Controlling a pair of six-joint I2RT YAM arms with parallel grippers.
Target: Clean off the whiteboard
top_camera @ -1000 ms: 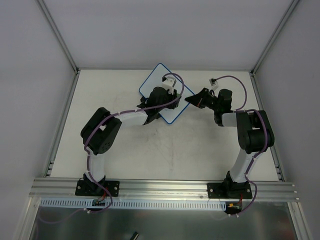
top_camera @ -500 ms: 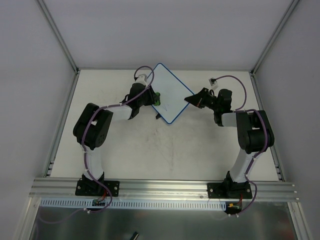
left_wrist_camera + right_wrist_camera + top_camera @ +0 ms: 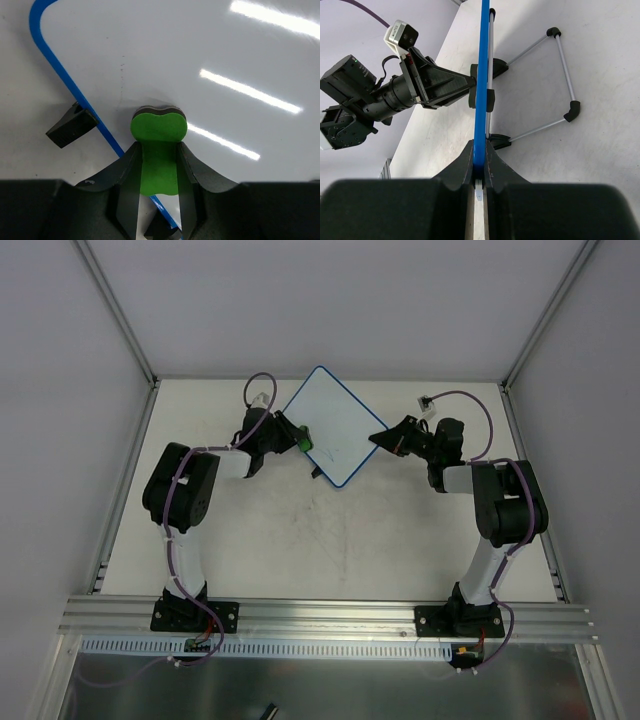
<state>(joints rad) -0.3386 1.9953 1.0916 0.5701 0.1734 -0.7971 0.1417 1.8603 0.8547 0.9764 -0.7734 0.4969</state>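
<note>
The whiteboard (image 3: 335, 420), white with a thin blue rim, stands tilted at the back middle of the table. Faint dark marks show near its lower corner (image 3: 337, 454). My left gripper (image 3: 293, 439) is shut on a green eraser (image 3: 303, 441) at the board's left edge. In the left wrist view the eraser (image 3: 159, 127) presses against the board's face (image 3: 210, 55), close to the blue rim and a black foot (image 3: 71, 125). My right gripper (image 3: 385, 438) is shut on the board's right edge. In the right wrist view, my gripper (image 3: 479, 146) clamps the blue rim (image 3: 481, 60).
A wire stand with black end caps (image 3: 563, 75) props the board from behind. The left arm and its camera (image 3: 395, 90) show beyond the board in the right wrist view. Metal frame rails (image 3: 130, 450) border the table, with grey walls behind.
My left gripper has swept left with the eraser, from over the board's middle to its left edge, uncovering the face. The right gripper and the board have stayed put.
</note>
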